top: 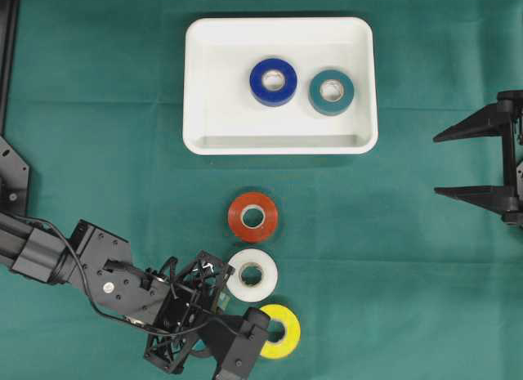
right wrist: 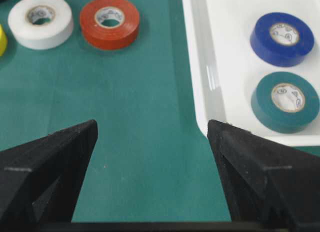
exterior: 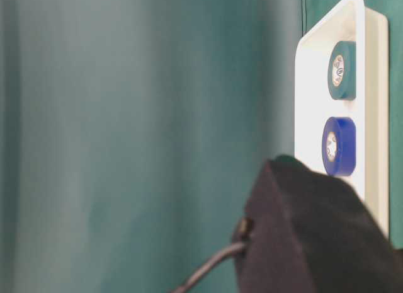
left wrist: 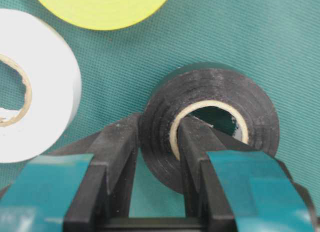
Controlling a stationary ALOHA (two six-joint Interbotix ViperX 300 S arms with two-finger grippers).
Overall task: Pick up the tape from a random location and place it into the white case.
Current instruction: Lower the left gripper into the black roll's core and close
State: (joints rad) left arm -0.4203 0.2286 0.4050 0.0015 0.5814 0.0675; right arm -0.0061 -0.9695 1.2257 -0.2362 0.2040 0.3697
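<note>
A green cloth (top: 98, 151) covers the table; white tape (top: 252, 274) and yellow tape (top: 283, 331) flank the left gripper (left wrist: 157, 142), clamped on a black tape roll (left wrist: 220, 92); the right gripper (right wrist: 152, 137) gapes.

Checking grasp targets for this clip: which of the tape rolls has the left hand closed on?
The black tape roll: one finger sits inside its core, the other outside its wall. The white, yellow and red rolls lie untouched on the cloth.

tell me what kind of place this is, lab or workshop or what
Most likely a robotics lab test bench: a green cloth covers the table, coloured tape rolls lie in a staged row beside a white case, and two black robot arms flank them, with no household clutter.
</note>
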